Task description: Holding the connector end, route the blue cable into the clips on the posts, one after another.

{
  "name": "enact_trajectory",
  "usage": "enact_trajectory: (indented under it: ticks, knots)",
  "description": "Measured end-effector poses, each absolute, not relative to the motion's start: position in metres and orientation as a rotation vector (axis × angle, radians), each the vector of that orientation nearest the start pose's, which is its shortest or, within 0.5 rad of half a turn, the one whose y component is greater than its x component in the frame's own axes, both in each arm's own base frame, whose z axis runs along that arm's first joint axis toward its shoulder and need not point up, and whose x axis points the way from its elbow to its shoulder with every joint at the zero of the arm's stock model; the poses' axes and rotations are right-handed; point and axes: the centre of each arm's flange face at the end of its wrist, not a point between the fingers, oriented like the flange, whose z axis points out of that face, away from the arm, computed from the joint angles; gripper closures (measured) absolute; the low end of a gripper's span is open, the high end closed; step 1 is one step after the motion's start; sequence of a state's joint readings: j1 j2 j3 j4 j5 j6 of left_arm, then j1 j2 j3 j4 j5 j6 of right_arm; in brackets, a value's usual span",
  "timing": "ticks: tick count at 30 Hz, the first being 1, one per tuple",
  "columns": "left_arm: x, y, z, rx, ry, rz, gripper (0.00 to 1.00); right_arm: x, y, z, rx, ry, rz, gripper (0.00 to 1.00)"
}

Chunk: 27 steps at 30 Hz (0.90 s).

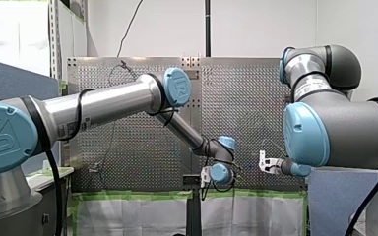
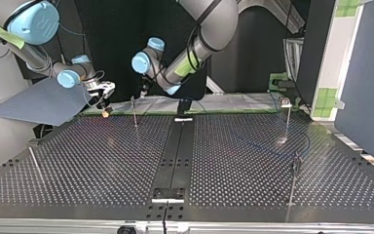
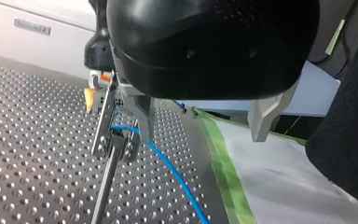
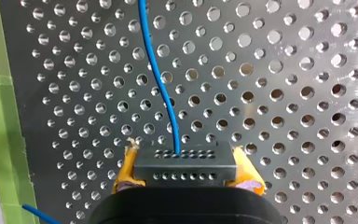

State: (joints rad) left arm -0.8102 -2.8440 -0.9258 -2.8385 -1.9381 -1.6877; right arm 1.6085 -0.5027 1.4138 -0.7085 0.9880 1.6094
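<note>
Yellow-pad R gripper (image 4: 185,171) tight on connector (image 4: 185,162)

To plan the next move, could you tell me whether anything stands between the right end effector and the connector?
Nothing visible does: the black rectangular connector sits between the right end effector's yellow pads, thin blue cable running ahead.

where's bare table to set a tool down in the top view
Bare: the perforated table between the leftmost post and centre strip. Crowded: around the back post, where the right pincer holds the connector and blue cable.
</note>
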Motion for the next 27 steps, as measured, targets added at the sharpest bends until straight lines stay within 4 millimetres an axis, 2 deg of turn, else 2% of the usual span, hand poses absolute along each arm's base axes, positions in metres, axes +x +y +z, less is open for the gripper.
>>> enact_trajectory:
  ticks: [27]
  knots:
    - [0.452, -0.660, -0.052, 0.394, 1.732, -0.344, 0.00, 0.211, -0.667, -0.058, 1.781, -1.091, 1.619, 1.00]
